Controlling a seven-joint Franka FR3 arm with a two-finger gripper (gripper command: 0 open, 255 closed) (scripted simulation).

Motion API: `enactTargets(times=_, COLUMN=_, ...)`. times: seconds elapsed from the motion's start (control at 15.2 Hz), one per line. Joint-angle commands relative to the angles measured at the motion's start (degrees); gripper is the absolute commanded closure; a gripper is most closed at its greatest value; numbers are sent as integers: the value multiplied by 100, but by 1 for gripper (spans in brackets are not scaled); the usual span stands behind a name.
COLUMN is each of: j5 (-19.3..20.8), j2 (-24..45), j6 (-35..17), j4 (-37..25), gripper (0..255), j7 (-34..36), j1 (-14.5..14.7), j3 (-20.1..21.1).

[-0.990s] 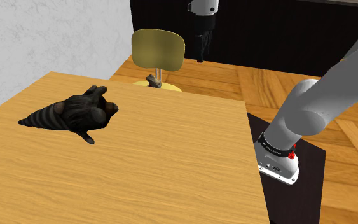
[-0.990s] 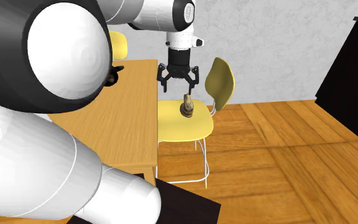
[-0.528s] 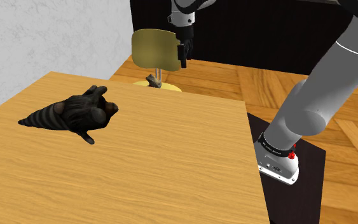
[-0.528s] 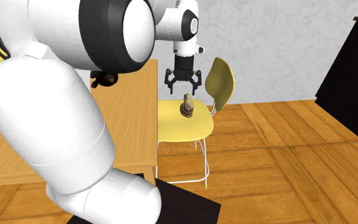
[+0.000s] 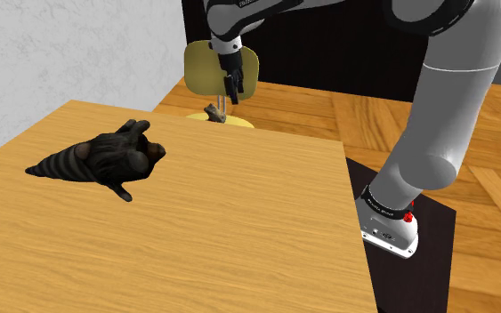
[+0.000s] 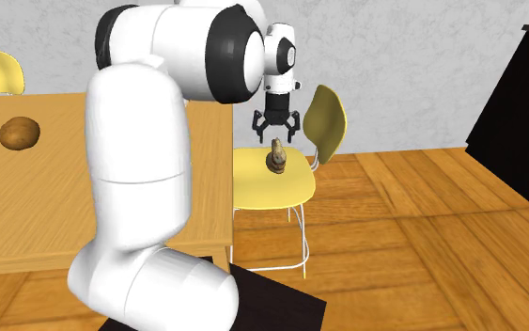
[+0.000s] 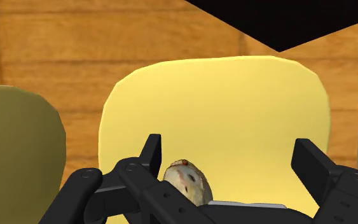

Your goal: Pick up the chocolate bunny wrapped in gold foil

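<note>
A small brownish-gold bunny [image 6: 277,156] stands upright on the yellow chair seat [image 6: 264,184] beside the table. The shoulder view has the bunny [image 5: 214,113] just past the table's far edge. My black gripper [image 6: 276,125] hangs directly above it, open, fingers spread to either side of its top. In the wrist view the bunny's pale head [image 7: 187,182] sits low between the two fingers [image 7: 151,153], nearer one of them, untouched. From the shoulder camera the gripper [image 5: 231,89] is in front of the chair back.
A wooden table [image 5: 195,231] carries a dark striped plush animal [image 5: 101,160]. A brown round object [image 6: 19,133] lies on the table in the second exterior view. The olive chair back [image 6: 326,119] rises close behind the gripper. A black area [image 7: 285,19] lies beyond the floor.
The gripper has moved toward the shoulder view's left and come down, from beside the chair to right over the bunny. The arm has shifted in the second exterior view, uncovering the table at the left.
</note>
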State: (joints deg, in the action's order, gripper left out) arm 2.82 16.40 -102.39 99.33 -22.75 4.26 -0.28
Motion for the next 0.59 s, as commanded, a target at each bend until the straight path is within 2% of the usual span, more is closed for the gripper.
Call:
enactTargets(times=0.0, j5=36, j2=501, j6=88, j4=-517, gripper=0, j7=-66, j1=47, j3=42)
enactTargets(times=0.26, j5=127, j2=1544, j6=318, j4=-1656, gripper=0, j7=-247, j1=119, j3=99)
enactTargets(times=0.53, j5=224, j2=2725, j6=736, j4=-3122, gripper=0, j7=-440, j1=219, j3=143)
